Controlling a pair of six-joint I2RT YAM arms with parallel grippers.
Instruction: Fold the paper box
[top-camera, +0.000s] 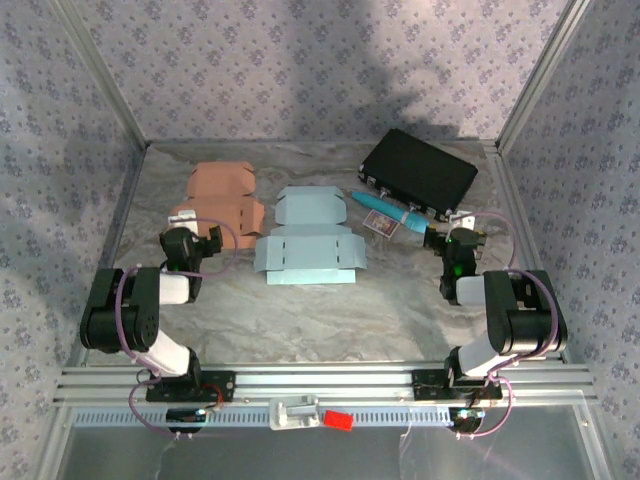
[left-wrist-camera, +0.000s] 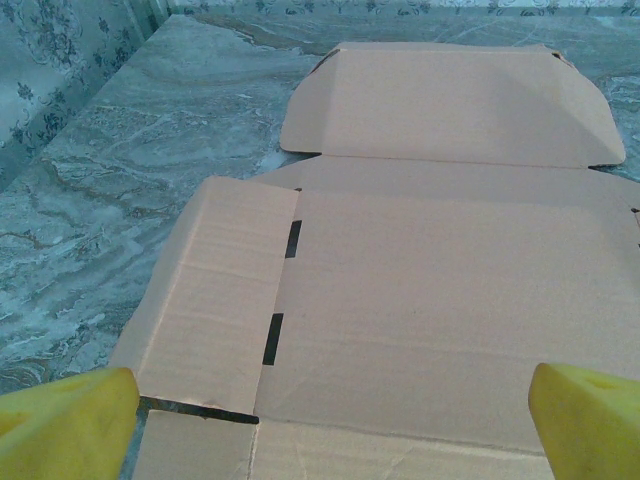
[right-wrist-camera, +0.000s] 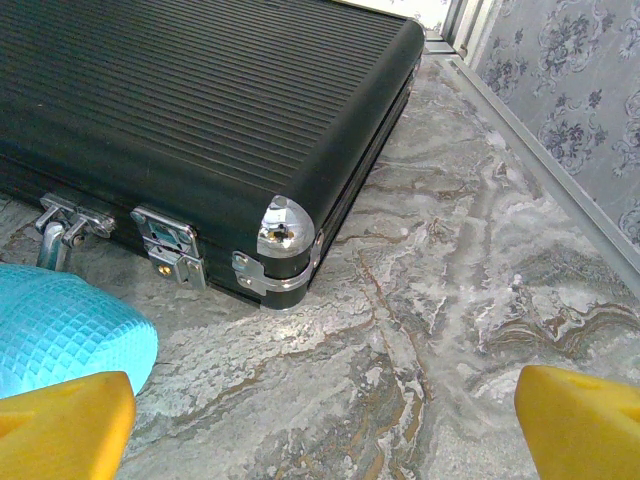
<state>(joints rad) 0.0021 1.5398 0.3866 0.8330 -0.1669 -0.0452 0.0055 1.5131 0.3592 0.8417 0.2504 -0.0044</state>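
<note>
Marble-pattern table (top-camera: 330, 320): grey with pale veins; a wide bare strip lies between the arm bases and the flat boxes.
Brown paper box (top-camera: 218, 202) (left-wrist-camera: 430, 290): it lies flat and unfolded at the left rear. In the left wrist view its side flap with two dark slots is on the left and its rounded flap is at the far end.
Light blue paper box (top-camera: 308, 240): also flat and unfolded, in the middle of the table, close beside the brown one; I cannot tell if the edges touch.
Left gripper (top-camera: 195, 240) (left-wrist-camera: 320, 430): over the near edge of the brown paper box, yellow fingers (left-wrist-camera: 70, 425) spread wide, nothing between them.
Right gripper (top-camera: 455, 242) (right-wrist-camera: 320, 425): low near the corner of the case, spread wide, holding nothing.
Black case (top-camera: 418, 172) (right-wrist-camera: 200, 110): ribbed, with metal corner and latches, at the right rear; bare table lies between its corner and the right wall.
Teal tool (top-camera: 385, 208) (right-wrist-camera: 60, 330): just before the latches.
Printed card (top-camera: 380, 226): by the tool; the print is too small to read.
Walls (top-camera: 300, 60): floral wallpaper, aluminium posts at the corners.
Front rail (top-camera: 330, 380): aluminium, with a small red part (top-camera: 338, 420).
</note>
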